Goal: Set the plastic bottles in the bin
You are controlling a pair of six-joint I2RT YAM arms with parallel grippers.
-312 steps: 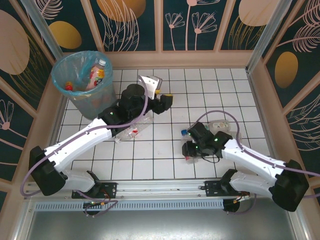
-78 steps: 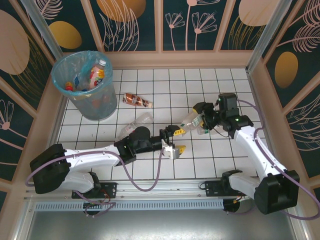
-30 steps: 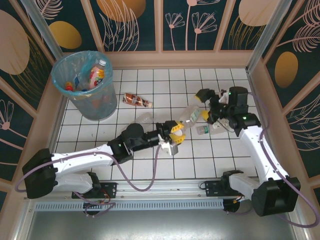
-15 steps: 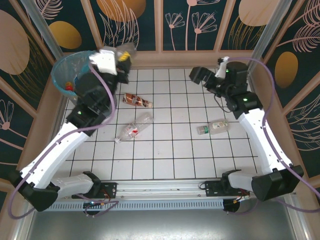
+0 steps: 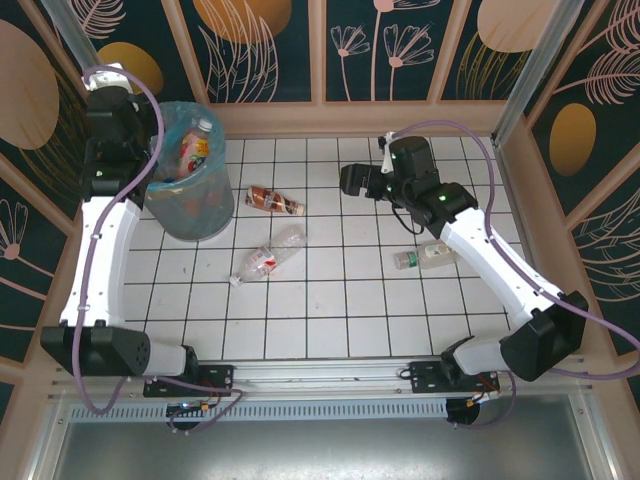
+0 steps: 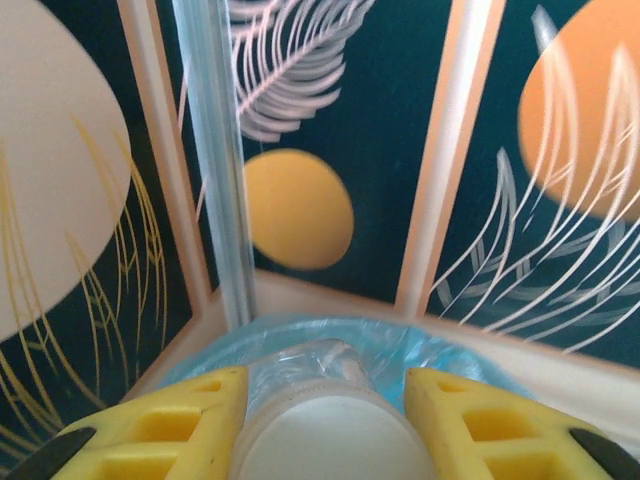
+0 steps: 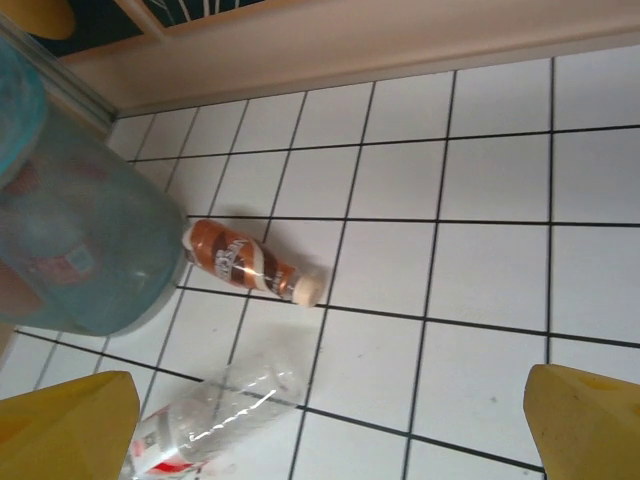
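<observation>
Tiled table [image 5: 330,300], left claw [image 6: 325,400] half-closed round a clear bottle [image 6: 305,372], bin [image 6: 455,352] just below and ahead; right claw [image 5: 353,181] wide open, empty.

White tiled floor [image 5: 330,330] with black grid; teal wall panels [image 5: 380,50] bearing leaf, orange oval motifs

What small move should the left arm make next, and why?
Probably open the left gripper: it holds a clear bottle, and the bin with its blue liner lies just below, so the bottle should fall in.
</observation>
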